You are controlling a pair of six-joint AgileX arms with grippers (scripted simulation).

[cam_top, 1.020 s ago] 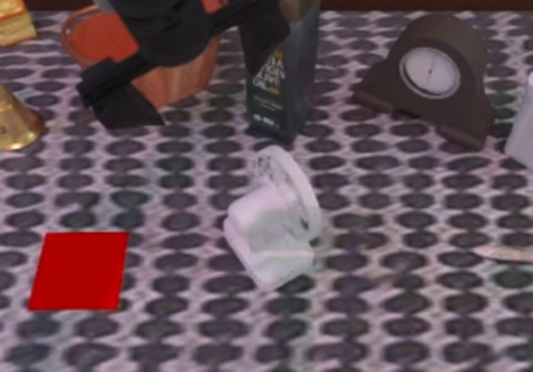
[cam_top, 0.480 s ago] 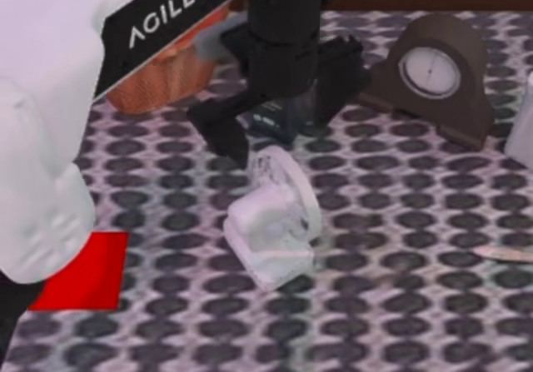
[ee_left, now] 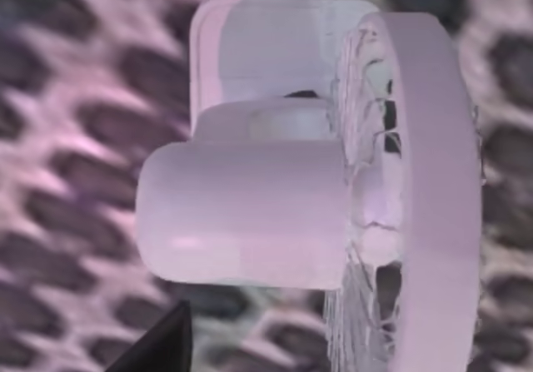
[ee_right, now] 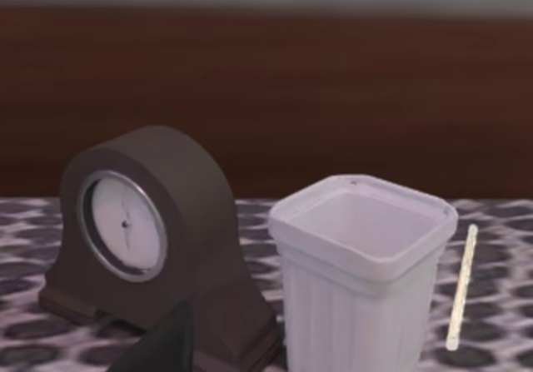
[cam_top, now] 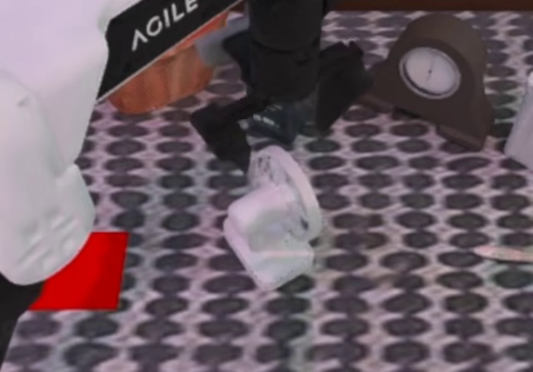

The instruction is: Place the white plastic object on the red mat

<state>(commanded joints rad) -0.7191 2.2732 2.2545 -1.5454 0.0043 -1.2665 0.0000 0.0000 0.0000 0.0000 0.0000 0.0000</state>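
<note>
The white plastic object (cam_top: 271, 218), a small fan, stands on its base mid-table with its round grille disc toward the back right. My left gripper (cam_top: 279, 135) hangs open just behind and above it, one black finger (cam_top: 223, 139) at the disc's left and the other at its right, nothing held. In the left wrist view the white plastic object (ee_left: 275, 197) fills the picture and one fingertip (ee_left: 162, 351) shows beside it. The red mat (cam_top: 87, 276) lies flat at the front left, partly hidden under my left arm. My right arm is out of the top view.
An orange-red basket (cam_top: 162, 76) and a dark bottle (cam_top: 275, 122) stand behind the left gripper. A brown mantel clock (cam_top: 433, 72) is at the back right, a white ribbed container (cam_top: 522, 131) at the right edge, and a thin stick (cam_top: 504, 253) lies nearby.
My left arm swung in from the back left and came over the white plastic object, covering part of the red mat. In the last half second it barely shifted. The fan has not moved.
</note>
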